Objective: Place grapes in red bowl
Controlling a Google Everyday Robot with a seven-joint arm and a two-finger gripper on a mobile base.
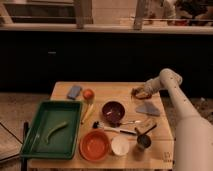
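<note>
At far right of bench [107, 92], we saw pincer [136, 92] right at grapes [144, 94]; whether it was open, closed or gripping them, we could not tell. Red bowl [95, 145] sat well apart, near front edge.

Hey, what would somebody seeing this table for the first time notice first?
A white arm stretches in from the right, with its pincer over the table's far right part, right at the small dark grapes. Next comes the big green tray along the left side. The red bowl sits at the front edge.
</note>
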